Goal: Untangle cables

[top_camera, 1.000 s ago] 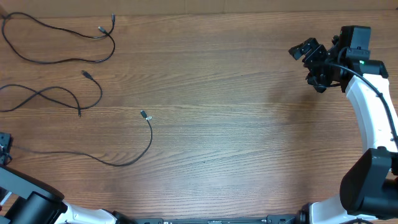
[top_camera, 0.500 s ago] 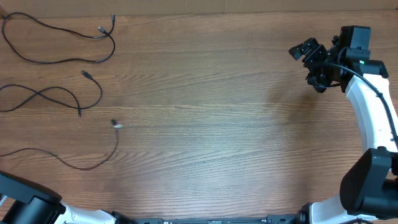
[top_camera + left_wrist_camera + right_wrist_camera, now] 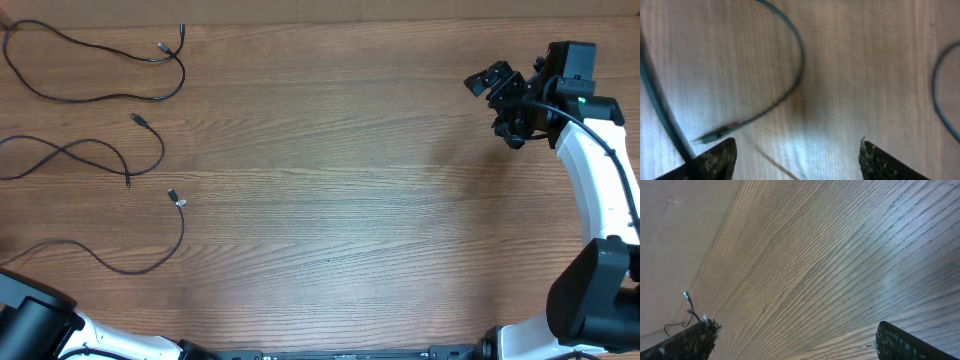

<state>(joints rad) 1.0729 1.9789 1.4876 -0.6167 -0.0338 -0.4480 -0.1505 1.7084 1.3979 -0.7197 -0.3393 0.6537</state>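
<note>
Three thin black cables lie apart on the left of the wooden table: a top cable, a middle cable and a lower cable whose plug end points up. My left gripper is off the overhead's left edge. In the left wrist view its jaws are wide open above the table, with a curved cable ahead and a blurred cable strand running by its left finger. My right gripper is open and empty at the far right, also open in its wrist view.
The wooden table stretches between the cables and the right arm. Another cable arc shows at the right of the left wrist view. A distant cable end shows in the right wrist view.
The lower cable has been dragged to the left; its plug end moved from the table's middle-left toward the left edge. The left arm has drawn back left. The right arm has not moved.
</note>
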